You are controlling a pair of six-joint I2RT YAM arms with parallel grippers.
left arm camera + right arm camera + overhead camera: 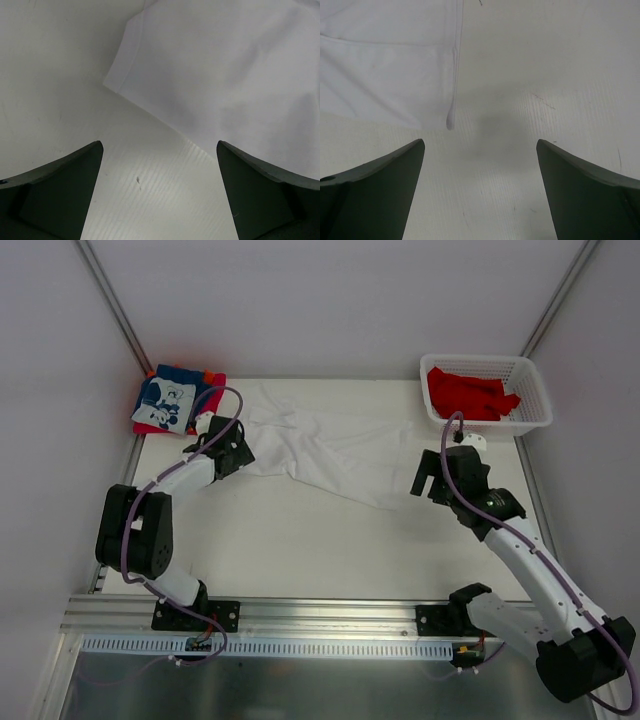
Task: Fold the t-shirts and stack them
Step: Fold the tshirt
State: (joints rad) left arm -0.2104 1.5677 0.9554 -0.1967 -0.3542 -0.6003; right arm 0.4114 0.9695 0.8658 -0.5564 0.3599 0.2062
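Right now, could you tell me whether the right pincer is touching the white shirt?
Apart. The right wrist view shows the right pincer open, with bare table between its fingers and the white shirt.

Table [320, 550]: white t-shirt [320, 445], folded stack [170, 402], basket [537, 390].

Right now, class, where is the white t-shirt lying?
In the top view, the white t-shirt lies spread on the table, far middle, between the folded stack far left and the basket far right.
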